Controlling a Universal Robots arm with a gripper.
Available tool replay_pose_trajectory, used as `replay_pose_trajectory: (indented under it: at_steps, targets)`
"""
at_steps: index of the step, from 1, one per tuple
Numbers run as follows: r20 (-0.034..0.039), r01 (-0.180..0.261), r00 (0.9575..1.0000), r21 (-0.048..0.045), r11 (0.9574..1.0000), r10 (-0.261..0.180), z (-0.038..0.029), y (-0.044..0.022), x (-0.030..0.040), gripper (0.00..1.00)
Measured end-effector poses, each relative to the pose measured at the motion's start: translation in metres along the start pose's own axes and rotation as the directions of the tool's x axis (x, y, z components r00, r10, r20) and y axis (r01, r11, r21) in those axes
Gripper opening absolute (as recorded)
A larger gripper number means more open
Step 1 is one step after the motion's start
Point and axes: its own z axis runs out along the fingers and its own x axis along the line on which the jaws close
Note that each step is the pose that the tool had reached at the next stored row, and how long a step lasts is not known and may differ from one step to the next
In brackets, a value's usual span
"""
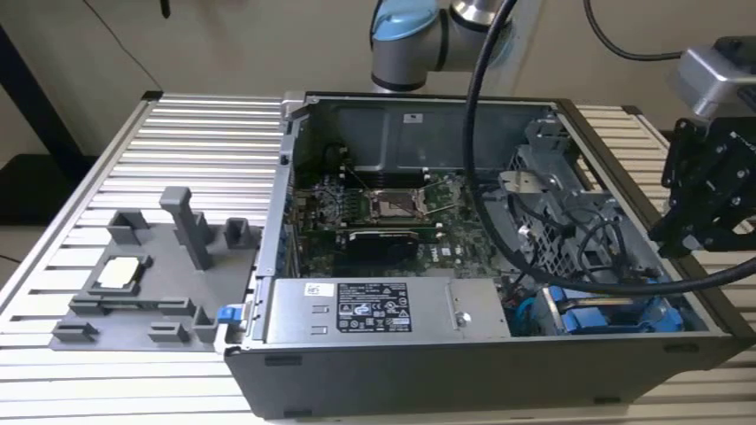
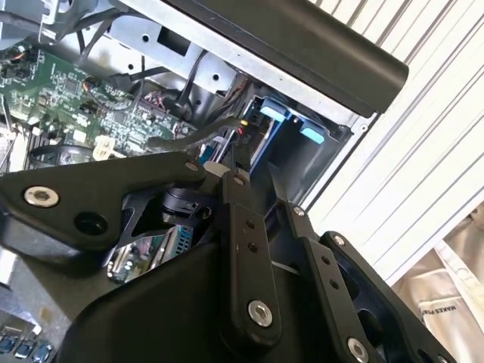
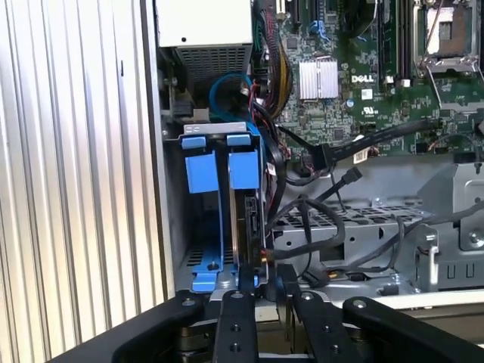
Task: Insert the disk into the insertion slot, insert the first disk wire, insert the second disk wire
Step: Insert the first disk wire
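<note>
Just ahead of hand, disk stands upright in slot. Whether hand clamps it I cannot tell. I judge insertion step nearly done; wires beyond hand loose, needing square alignment.

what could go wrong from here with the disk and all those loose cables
1. Black cables lie loose right beside the disk. The gripper is close by and could snag or pinch one.
2. The disk stands edge-on by a blue rail, so a slight tilt might jam it.
3. In the exterior view a thick hose drapes across the open case and might catch on its wall.
</note>
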Motion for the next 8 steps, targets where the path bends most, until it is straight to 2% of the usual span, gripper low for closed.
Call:
replay_pose_trajectory:
  at_steps: [6,8]
  targets:
    - [-0.0011,0.0,1.0,0.0001,1.0,0.0,-0.0017,0.0,-0.0001,0.27]
    - [-0.0014,0.0,1.0,0.0001,1.0,0.0,-0.0017,0.0001,-0.0024,0.27]
